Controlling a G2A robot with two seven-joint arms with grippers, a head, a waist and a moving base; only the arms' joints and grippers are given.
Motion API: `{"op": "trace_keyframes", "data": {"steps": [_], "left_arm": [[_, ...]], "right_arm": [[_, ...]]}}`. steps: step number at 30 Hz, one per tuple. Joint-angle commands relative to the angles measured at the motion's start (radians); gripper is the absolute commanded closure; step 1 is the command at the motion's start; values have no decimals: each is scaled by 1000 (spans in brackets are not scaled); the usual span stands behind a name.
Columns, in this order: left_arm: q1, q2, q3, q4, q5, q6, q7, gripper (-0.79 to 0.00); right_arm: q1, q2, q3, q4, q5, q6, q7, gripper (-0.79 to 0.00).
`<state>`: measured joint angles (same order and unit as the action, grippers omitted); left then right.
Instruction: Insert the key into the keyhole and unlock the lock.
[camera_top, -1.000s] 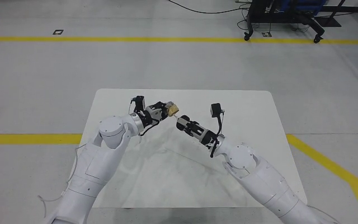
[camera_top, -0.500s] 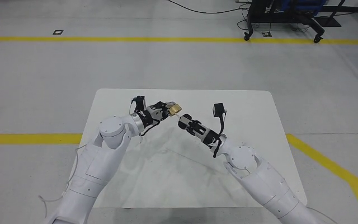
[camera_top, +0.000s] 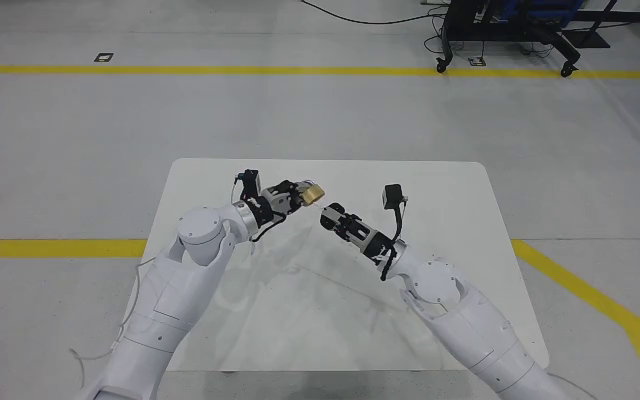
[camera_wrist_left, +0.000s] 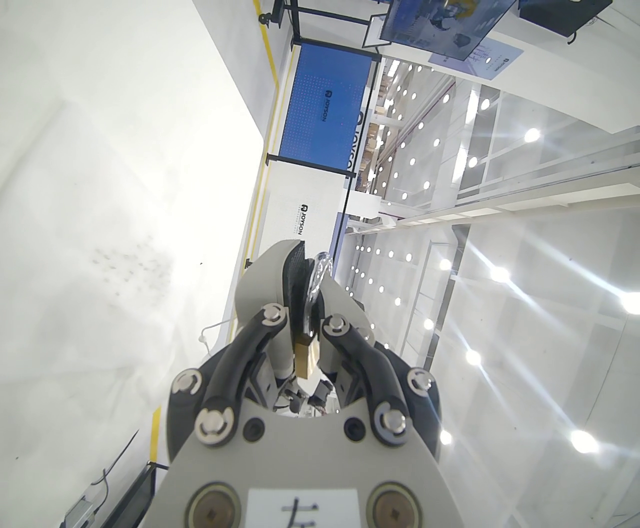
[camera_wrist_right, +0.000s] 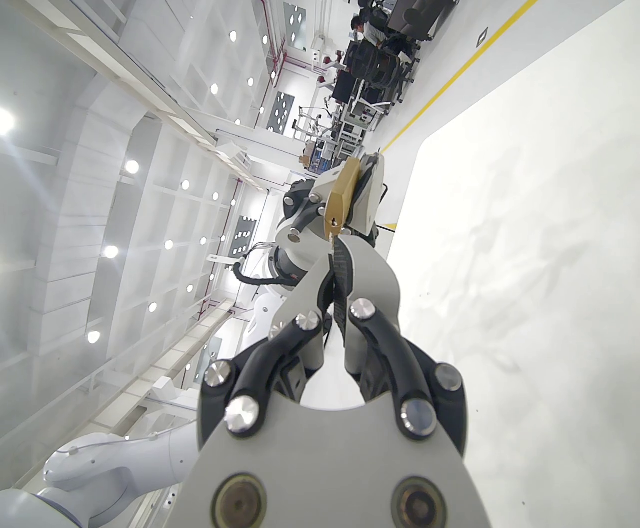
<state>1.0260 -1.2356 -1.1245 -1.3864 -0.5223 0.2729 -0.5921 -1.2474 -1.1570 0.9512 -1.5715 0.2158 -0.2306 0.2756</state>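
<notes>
A brass padlock (camera_top: 313, 190) is held above the white table, with my left gripper (camera_top: 299, 194) shut on it. From the left wrist, a brass strip of the padlock (camera_wrist_left: 303, 358) shows between the closed fingers and a shiny metal piece sticks out at the tips (camera_wrist_left: 320, 272). In the right wrist view the padlock (camera_wrist_right: 342, 195) turns its keyhole end (camera_wrist_right: 331, 220) toward my right gripper (camera_wrist_right: 335, 246). That gripper is shut on the key, of which only a small tip (camera_wrist_right: 333, 240) shows. The tip sits just short of the keyhole end. From above, the right gripper (camera_top: 328, 213) is a little apart from the lock.
Both arms meet over the rear middle of the white table (camera_top: 440, 200). A yellow floor line (camera_top: 70, 247) runs on either side of the table. A dark wheeled stand (camera_top: 505, 35) is far behind on the floor.
The right gripper has drawn back slightly from the padlock, toward the right. The left gripper has held the padlock at the same height.
</notes>
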Motion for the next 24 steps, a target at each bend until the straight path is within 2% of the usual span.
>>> {"op": "trace_keyframes", "data": {"steps": [1,24], "left_arm": [[2,0,0,-4,5,-3,0,0],[15,0,6,-42,76,-27,16,0]], "right_arm": [[-2,-2,3,0,-1,0,-1,0],[-22,-20,47,5,-6,8,-4,0]]}}
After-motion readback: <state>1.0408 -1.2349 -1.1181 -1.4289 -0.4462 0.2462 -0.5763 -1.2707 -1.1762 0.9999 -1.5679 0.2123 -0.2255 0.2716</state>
